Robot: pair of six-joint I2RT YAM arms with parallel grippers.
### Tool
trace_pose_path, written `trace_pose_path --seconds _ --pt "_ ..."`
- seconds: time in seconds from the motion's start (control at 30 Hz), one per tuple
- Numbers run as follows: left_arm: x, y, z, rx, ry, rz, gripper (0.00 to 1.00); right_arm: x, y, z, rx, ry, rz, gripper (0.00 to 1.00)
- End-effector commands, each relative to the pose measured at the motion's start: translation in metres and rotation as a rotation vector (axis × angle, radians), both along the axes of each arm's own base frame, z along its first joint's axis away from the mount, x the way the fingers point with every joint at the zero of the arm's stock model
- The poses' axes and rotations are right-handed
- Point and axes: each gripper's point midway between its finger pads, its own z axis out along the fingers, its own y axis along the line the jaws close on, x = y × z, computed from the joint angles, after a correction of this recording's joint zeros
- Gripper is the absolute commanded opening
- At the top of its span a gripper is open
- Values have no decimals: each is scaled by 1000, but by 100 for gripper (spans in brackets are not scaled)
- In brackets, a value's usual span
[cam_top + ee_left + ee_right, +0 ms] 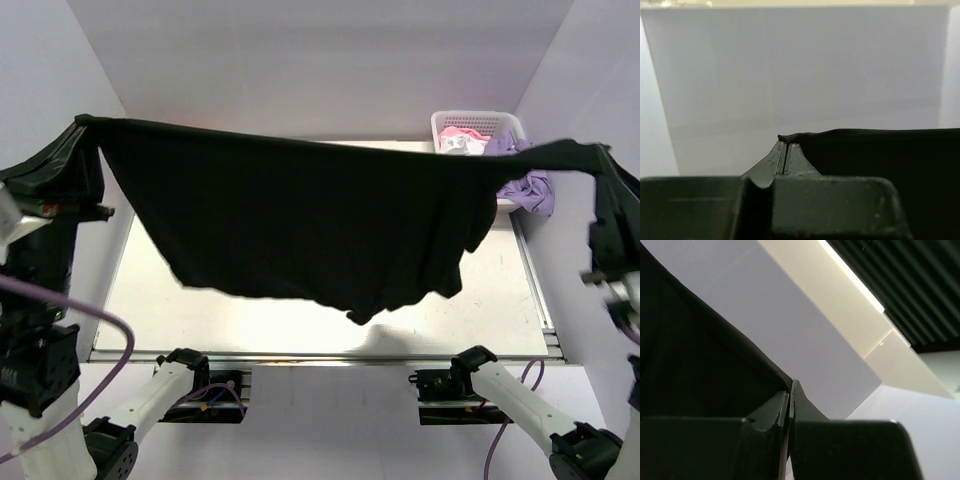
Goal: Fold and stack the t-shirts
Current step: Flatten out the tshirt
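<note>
A black t-shirt [310, 220] hangs stretched wide in the air above the table, held by both grippers. My left gripper [85, 124] is shut on its upper left corner, high at the left. In the left wrist view the gripper [785, 143] pinches the cloth edge [875, 150]. My right gripper [600, 152] is shut on the upper right end, high at the right. In the right wrist view the gripper [791, 385] clamps the black cloth [695, 365]. A lavender t-shirt [530, 185] and a pink one [462, 136] lie at the basket.
A white lattice basket [480, 124] stands at the far right corner of the table [500, 300]. White walls close in the left, back and right. The two arm bases [180, 380] sit at the near edge.
</note>
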Motion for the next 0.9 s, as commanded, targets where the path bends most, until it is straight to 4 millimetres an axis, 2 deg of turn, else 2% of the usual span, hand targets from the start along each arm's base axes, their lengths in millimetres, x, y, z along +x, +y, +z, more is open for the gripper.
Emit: trace_pose_path --seconds 0.0,0.1,0.13,0.27,0.47,0.53,0.6,0.63,0.67,0.7,0.73,0.77,0.8,0.87 --pt "-34 8 17 -29 -54 -17 0 -38 -16 20 43 -90 9 0" --pt "-45 -2 18 -6 -56 -79 0 -46 -19 19 47 -91 14 0" --pt "-56 -1 22 -19 -76 -98 0 -50 -20 20 48 -99 19 0" --pt "-69 -2 27 -28 -91 -127 0 -62 -21 21 57 -119 45 0" --pt "-73 -5 27 -38 -86 -161 0 -70 -21 27 76 -164 70 0" --pt "-71 -9 27 -37 -85 -176 0 -50 -19 24 94 -144 38 0" --pt "-58 -15 22 -31 -65 -192 0 -29 -15 17 90 -115 13 0" --pt "-37 -21 14 -24 -23 -192 0 -21 -14 19 100 -122 -3 0" --pt "-26 -25 8 -32 6 -202 0 18 -5 0 89 -42 -48 0" --pt "-16 -28 4 -36 27 -207 0 25 -5 4 107 -61 -60 0" --pt "7 -31 -10 -39 75 -192 0 37 -5 0 112 -50 -89 0" --pt "25 -30 -20 -62 112 -168 0 70 4 -16 97 13 -116 0" --pt "38 -30 -30 -68 138 -152 0 85 2 -21 128 12 -155 0" --pt "82 -31 -67 -101 229 -95 0 131 18 -52 84 82 -199 0"
